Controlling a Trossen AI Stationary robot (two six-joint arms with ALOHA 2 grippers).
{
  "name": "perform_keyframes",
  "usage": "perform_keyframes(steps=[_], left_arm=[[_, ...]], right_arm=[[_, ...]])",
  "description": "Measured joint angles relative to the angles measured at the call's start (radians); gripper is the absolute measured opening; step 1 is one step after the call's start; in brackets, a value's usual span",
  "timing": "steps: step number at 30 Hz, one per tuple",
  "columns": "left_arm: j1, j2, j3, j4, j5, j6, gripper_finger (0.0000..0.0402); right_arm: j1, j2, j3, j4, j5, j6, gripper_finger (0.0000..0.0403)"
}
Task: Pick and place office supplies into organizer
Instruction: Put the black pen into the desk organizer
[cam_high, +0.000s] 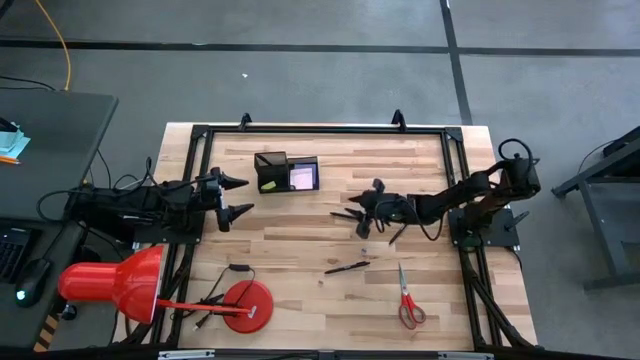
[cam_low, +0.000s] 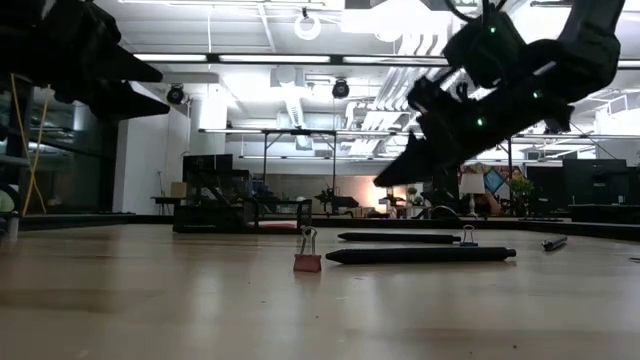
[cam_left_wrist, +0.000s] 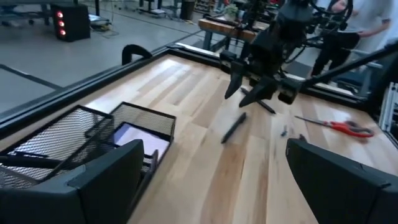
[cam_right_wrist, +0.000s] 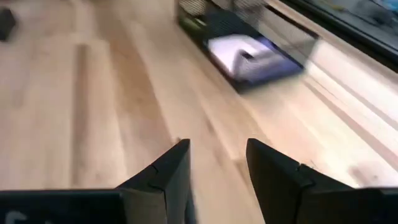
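Holding a purple sticky-note pad (cam_high: 303, 176) already, the organizer (cam_high: 287, 171) awaits the pen (cam_high: 346, 267) and scissors (cam_high: 408, 300) lying on the bench (cam_high: 300, 240). Right jaws (cam_high: 362, 212) hover half-parted, seemingly empty; left jaws (cam_high: 236, 196) wait wide, empty.

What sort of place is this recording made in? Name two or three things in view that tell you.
Probably a robotics lab or workshop: a wooden work table framed by black rails, bare concrete floor around it, and workbenches under exposed ceiling ducts beyond.
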Motion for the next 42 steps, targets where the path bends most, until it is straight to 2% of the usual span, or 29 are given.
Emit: perform_keyframes(steps=[5, 9, 13, 16, 21, 28, 31, 37, 42], left_arm=[[0.000, 0.000, 0.000, -0.003, 0.031, -0.004, 0.0381], [0.000, 0.000, 0.000, -0.001, 0.035, 0.015, 0.0382], [0.000, 0.000, 0.000, 0.072, -0.004, 0.049, 0.0382], [0.000, 0.000, 0.000, 0.145, -0.028, -0.001, 0.0381], [0.000, 0.003, 0.000, 0.095, 0.017, -0.033, 0.0383], [0.000, 0.005, 0.000, 0.131, 0.018, -0.029, 0.0383], [0.000, 0.005, 0.000, 0.132, 0.018, 0.004, 0.0382], [0.000, 0.011, 0.000, 0.121, 0.017, 0.026, 0.0383], [0.000, 0.011, 0.000, 0.120, 0.011, 0.013, 0.0381]], right_arm=[[-0.008, 0.001, -0.016, -0.077, -0.025, 0.103, 0.0152], [-0.008, 0.001, -0.015, -0.076, -0.116, 0.145, 0.0151], [-0.008, 0.001, -0.015, -0.075, -0.153, 0.161, 0.0152], [-0.009, 0.001, -0.015, -0.076, -0.171, 0.224, 0.0151], [-0.002, 0.006, -0.015, -0.109, -0.230, 0.304, 0.0154], [-0.002, 0.006, -0.015, -0.041, -0.243, 0.232, 0.0145], [0.006, 0.006, -0.014, -0.009, -0.243, 0.152, 0.0145], [0.065, 0.006, -0.014, -0.015, -0.136, -0.046, 0.0146], [0.078, 0.006, -0.014, -0.098, -0.067, -0.020, 0.0146]])
